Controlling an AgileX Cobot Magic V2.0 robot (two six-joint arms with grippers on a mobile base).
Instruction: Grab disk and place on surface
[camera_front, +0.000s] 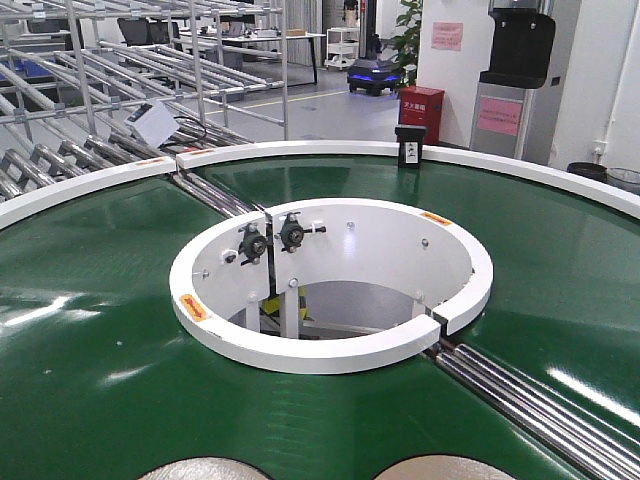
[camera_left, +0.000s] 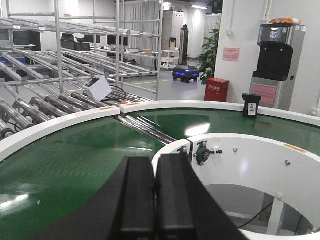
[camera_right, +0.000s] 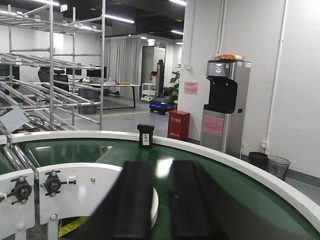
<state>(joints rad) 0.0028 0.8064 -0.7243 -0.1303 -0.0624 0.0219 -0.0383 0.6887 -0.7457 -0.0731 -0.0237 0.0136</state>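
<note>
No disk shows clearly in any view, and the surface is out of view. Two pale round shapes (camera_front: 205, 469) (camera_front: 458, 467) peek in at the bottom edge of the front view; I cannot tell what they are. My left gripper (camera_left: 155, 167) hangs over the green conveyor belt (camera_left: 65, 165) beside the white inner ring (camera_left: 260, 160), its black fingers (camera_left: 137, 200) slightly apart with nothing between them. My right gripper (camera_right: 161, 172) hovers above the belt (camera_right: 240, 185) with a narrow gap between its fingers (camera_right: 132, 200), holding nothing. Neither gripper appears in the front view.
The green belt (camera_front: 100, 330) runs as a ring between a white outer rim (camera_front: 300, 150) and the white inner ring (camera_front: 330, 355) around an open well. Steel rollers (camera_front: 540, 395) cross the belt. A small black box (camera_front: 410, 145) stands on the far rim. Metal racks (camera_front: 100, 60) rise behind.
</note>
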